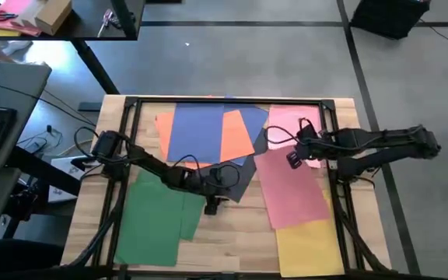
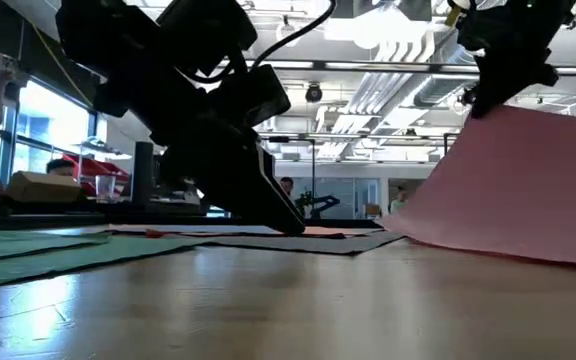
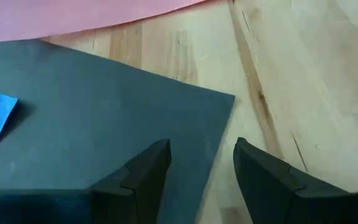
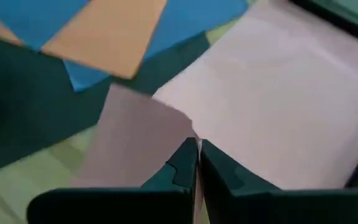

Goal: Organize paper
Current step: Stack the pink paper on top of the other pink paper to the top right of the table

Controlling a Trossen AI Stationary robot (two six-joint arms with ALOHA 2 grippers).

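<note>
High view showed the paper spread over the wooden surface: two green sheets overlapping at the near left corner, one yellow sheet at the near right corner, and two pink sheets, one flat near the far right corner and one along the right side. By the far edge lay two orange sheets and two blue sheets, with a dark grey sheet beneath them toward the middle. The right pincer, fingers pressed together, pinched a corner of the long pink sheet and held that end raised off the surface. The left pincer, fingers spread, sat at the near corner of the dark grey sheet, one finger over it.
</note>
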